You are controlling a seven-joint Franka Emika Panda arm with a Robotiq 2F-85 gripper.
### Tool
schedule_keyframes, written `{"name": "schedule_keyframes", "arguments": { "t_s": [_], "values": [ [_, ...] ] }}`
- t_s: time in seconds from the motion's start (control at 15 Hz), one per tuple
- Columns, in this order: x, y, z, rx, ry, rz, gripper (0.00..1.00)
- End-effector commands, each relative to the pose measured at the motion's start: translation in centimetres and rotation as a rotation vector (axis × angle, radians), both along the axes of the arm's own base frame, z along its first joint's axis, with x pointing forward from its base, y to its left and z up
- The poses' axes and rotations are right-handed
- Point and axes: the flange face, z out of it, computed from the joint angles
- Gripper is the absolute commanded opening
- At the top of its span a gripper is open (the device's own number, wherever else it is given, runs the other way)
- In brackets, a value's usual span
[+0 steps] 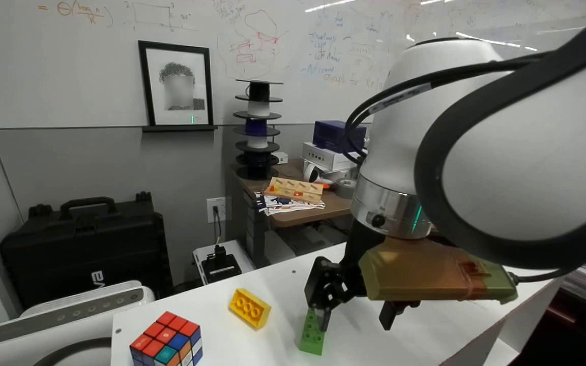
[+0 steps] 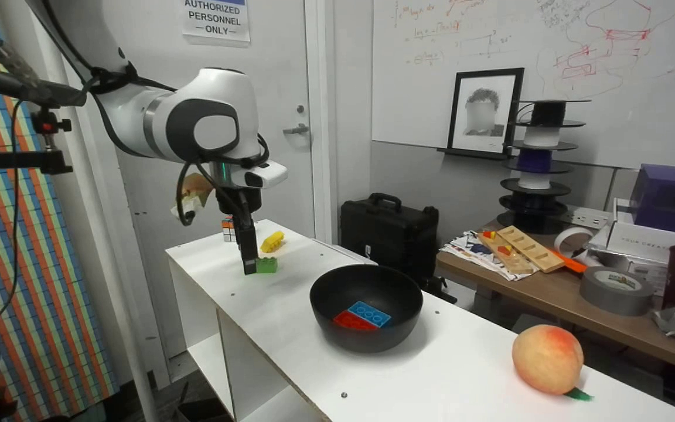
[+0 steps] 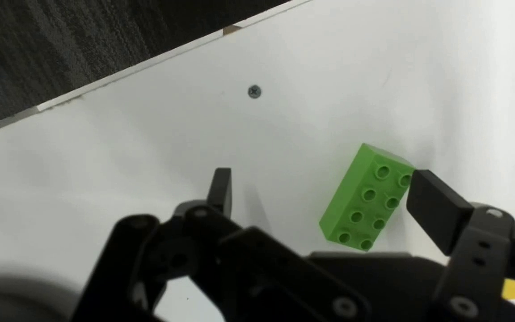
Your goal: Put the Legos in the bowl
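The green brick lies studs up on the white table; it also shows in an exterior view and the wrist view. My gripper is open above it, with the brick between the fingers, much closer to the right one. The gripper also shows in both exterior views. The yellow brick lies tipped on its side nearby; a corner shows in the wrist view. The black bowl holds the blue brick and the red brick.
A Rubik's cube stands past the yellow brick, also seen in an exterior view. A peach-like orange ball sits beyond the bowl. The table edge runs along the top left of the wrist view. A desk stands alongside.
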Motion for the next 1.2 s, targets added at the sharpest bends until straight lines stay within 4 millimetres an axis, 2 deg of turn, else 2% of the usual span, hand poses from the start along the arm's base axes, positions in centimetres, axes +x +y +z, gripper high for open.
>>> {"name": "schedule_keyframes", "arguments": {
  "t_s": [0.0, 0.07, 0.33, 0.4, 0.47, 0.67, 1.13],
  "values": [
    [-0.3, 0.3, -0.6, 0.002, -0.009, -0.034, 1.00],
    [2.3, 1.6, -1.0, 0.000, -0.010, -0.036, 1.00],
    [5.9, 3.8, -0.5, -0.044, -0.017, 0.007, 1.00],
    [6.1, 4.2, -0.2, -0.043, 0.018, 0.050, 1.00],
    [4.5, 3.0, -0.7, -0.025, 0.001, 0.005, 1.00],
    [5.4, 3.9, -0.4, -0.033, 0.021, 0.025, 1.00],
    [5.5, 3.9, -0.6, -0.034, 0.023, 0.029, 1.00]
  ]
}}
